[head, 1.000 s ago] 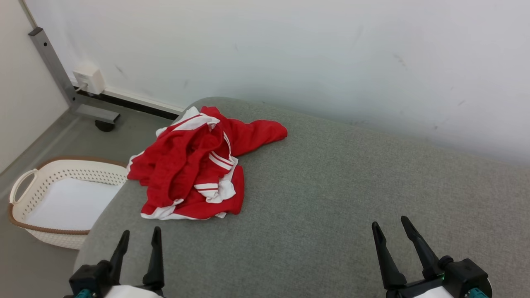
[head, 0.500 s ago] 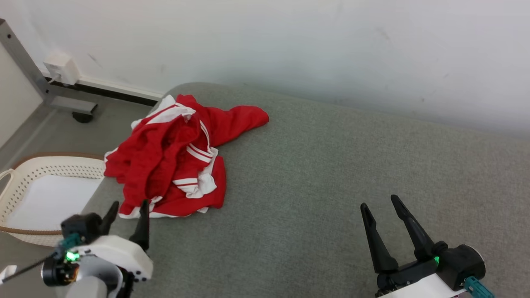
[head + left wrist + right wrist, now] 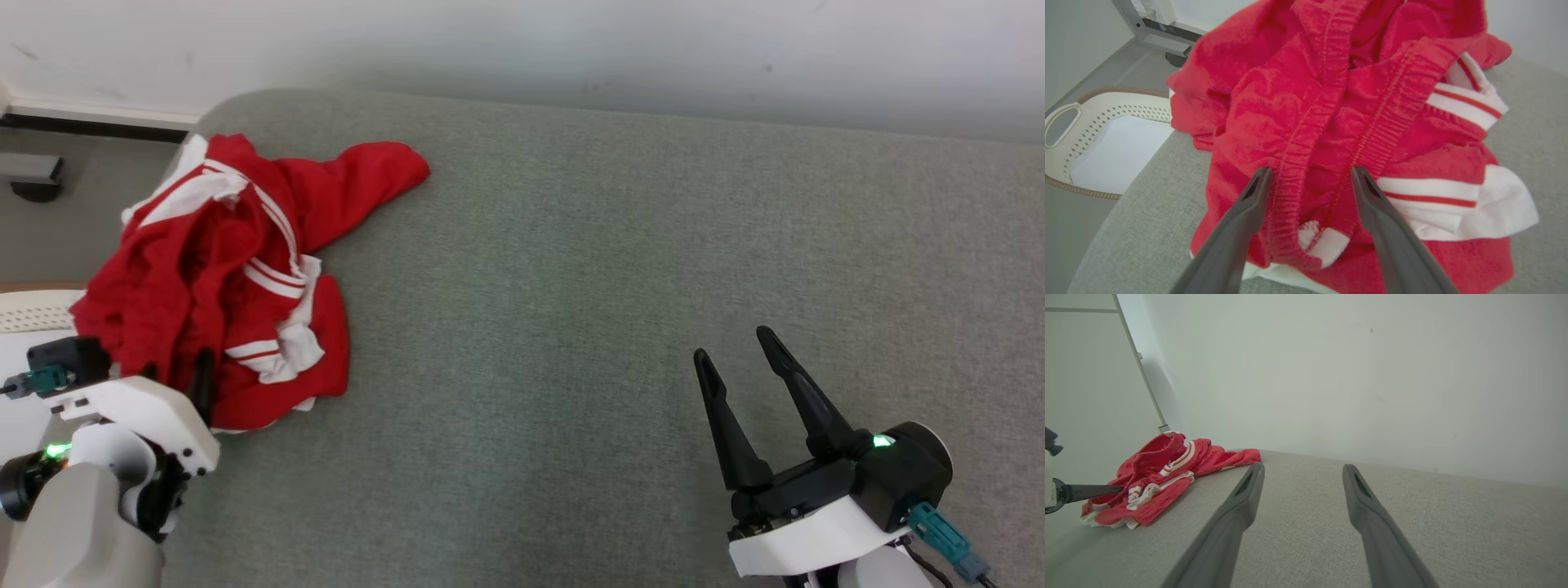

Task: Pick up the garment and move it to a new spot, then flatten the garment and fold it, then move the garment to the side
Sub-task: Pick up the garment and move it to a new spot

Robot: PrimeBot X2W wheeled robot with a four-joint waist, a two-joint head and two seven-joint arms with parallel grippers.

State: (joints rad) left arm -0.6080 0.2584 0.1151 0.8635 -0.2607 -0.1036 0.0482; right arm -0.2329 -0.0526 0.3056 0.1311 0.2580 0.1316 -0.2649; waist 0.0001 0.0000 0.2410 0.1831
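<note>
Looking down from the head camera, I see the garment (image 3: pixel 220 269) lying crumpled near the far left corner of the grey cloth-covered table (image 3: pixel 571 327). It is red with white bands and thin red stripes. One red part stretches out flat toward the right along the far edge, while the rest is bunched in folds. Its left side reaches the table's left edge.

My left hand (image 3: pixel 175 371) is at the near edge of the heap, released, with its fingers spread wide. In the left wrist view the two dark fingers (image 3: pixel 1241 220) stand on either side of a ridge of gathered elastic hem, with red cloth between them and a white scrap just below. The tips are right at the fabric. I cannot tell whether they press into it, and nothing is pinched between them.

My right hand (image 3: pixel 732 343) is well apart from the garment, over the bare near right part of the table. It is also released, jaws wide and fingers pointing toward the far side, with nothing between them. From the right wrist view the garment sits far off to the left, and one dark finger of the other hand reaches into its near side.

A white perforated basket (image 3: pixel 1118 110) with a brown rim stands on the floor (image 3: pixel 49 229) beside the table's left edge, just below the garment. A pale wall (image 3: pixel 571 49) runs along the table's far side.
</note>
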